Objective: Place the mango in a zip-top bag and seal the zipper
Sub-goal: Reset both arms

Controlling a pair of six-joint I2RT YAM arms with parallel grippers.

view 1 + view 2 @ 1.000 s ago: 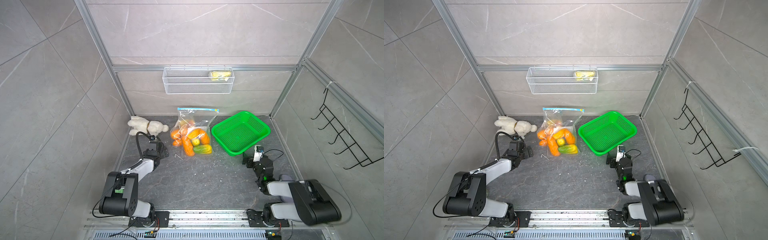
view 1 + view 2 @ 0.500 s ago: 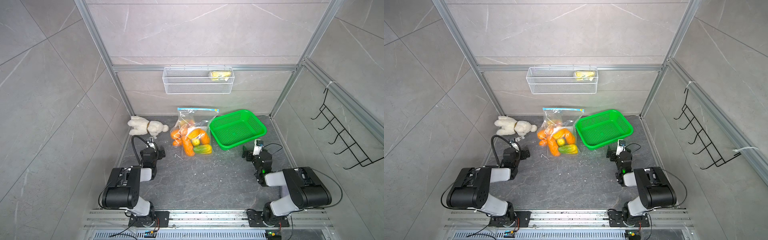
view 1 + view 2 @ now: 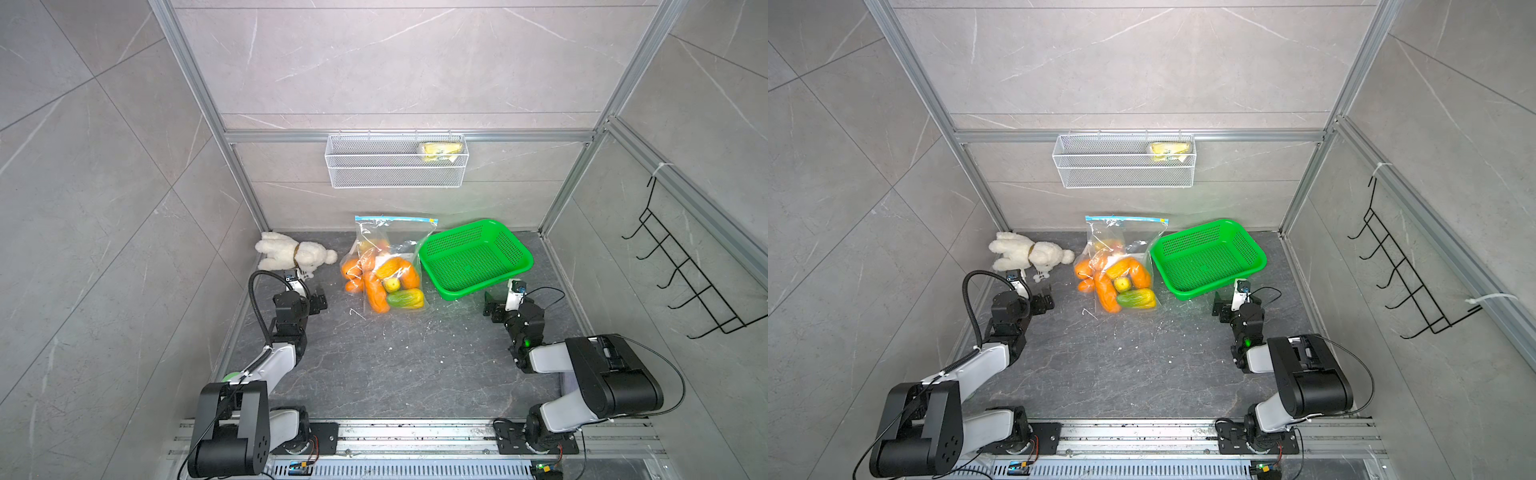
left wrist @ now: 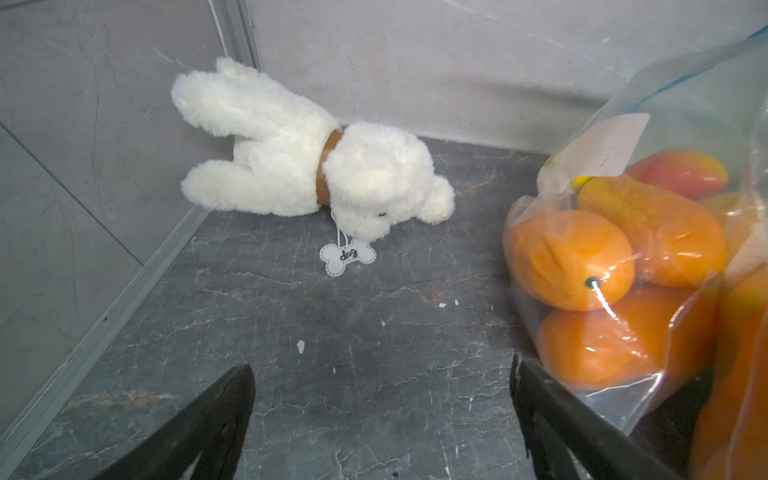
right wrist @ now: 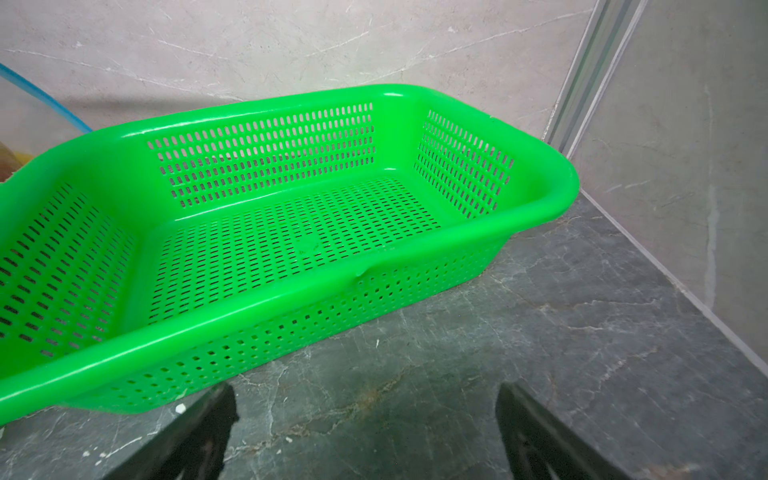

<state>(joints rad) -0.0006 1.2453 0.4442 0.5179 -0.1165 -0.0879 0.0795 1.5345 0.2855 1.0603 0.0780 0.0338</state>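
**At the table's 12 o'clock: mango bagged, both grippers wide**

The left gripper (image 4: 380, 368) has its fingers spread, gripping nothing, with the bag (image 3: 395, 232) at its 2 o'clock. The right gripper (image 5: 365, 388) is equally wide, with the basket (image 3: 509, 249) at its 12. The mango (image 3: 405, 298) lies inside the bag.

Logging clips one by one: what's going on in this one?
Nothing is being handled. The left fingers and right fingers stand open and empty, one to either side of the bag. The bag stands full of fruit, between a plush dog and an empty basket.
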